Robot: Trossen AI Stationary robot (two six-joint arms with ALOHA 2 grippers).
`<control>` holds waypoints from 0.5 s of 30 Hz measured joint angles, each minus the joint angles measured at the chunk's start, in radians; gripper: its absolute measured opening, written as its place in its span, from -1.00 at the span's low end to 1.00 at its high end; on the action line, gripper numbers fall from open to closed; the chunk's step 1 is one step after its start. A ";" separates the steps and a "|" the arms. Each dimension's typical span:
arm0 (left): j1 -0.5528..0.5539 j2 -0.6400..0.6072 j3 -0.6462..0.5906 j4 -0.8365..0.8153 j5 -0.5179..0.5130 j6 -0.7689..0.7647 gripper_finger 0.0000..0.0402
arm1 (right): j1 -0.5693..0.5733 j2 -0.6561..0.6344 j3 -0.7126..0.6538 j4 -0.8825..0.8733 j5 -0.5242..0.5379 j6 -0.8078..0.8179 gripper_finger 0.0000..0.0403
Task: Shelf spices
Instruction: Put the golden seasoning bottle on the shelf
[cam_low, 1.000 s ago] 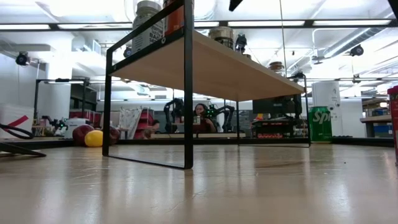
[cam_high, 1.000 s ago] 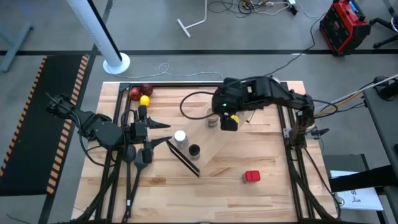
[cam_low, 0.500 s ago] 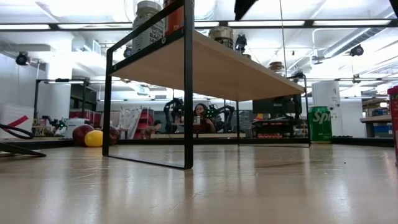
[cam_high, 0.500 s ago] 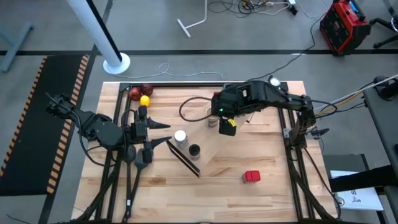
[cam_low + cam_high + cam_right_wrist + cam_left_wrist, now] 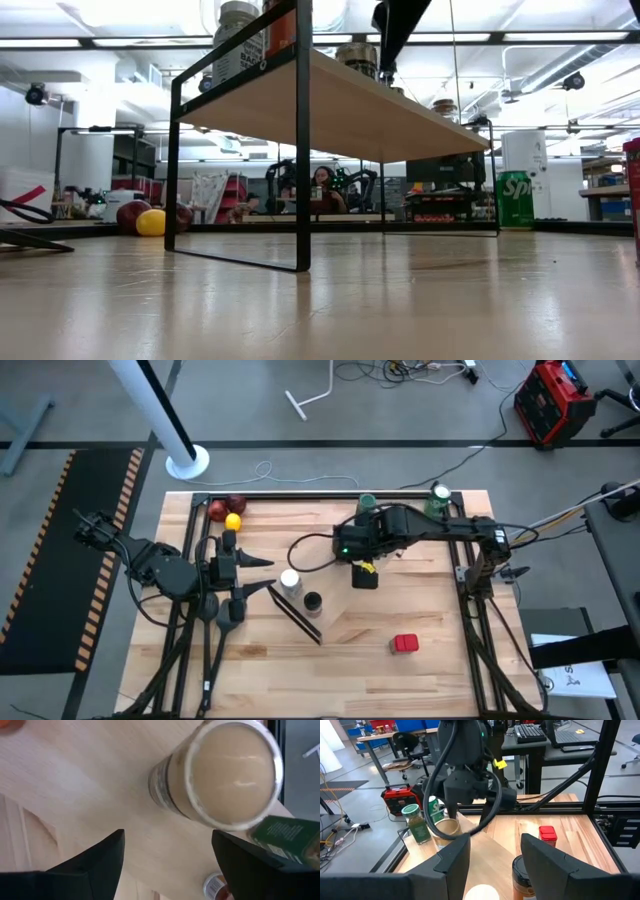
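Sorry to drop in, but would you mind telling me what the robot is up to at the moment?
It is shelving spice jars. The right gripper hangs over the shelf, jaws open and empty, right above the tan-topped jar standing there. The white-topped jar and black-topped jar also stand on the shelf. The red-topped jar sits on the table, the green-topped jar on the shelf. The left gripper waits beside the shelf, jaws open.

We can read little here — only the white letters "Sp" on the green can (image 5: 515, 199) in the low view (the rest of the word is cut off), and the same can (image 5: 434, 809) beyond the right gripper (image 5: 451, 815) shows white, unreadable lettering.
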 joint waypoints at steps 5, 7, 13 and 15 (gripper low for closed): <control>0.000 -0.001 0.000 0.000 0.000 0.000 -0.18 | -0.011 0.001 -0.009 0.020 0.008 -0.019 0.35; 0.000 -0.001 0.000 0.000 0.000 0.000 -0.18 | -0.011 0.001 -0.010 0.024 0.008 -0.025 0.33; 0.000 -0.001 0.000 0.000 0.000 0.000 -0.18 | -0.010 0.001 -0.010 0.063 0.007 -0.051 0.30; 0.000 -0.001 0.000 0.000 0.000 0.000 -0.18 | -0.012 0.001 -0.010 0.075 0.008 -0.062 0.30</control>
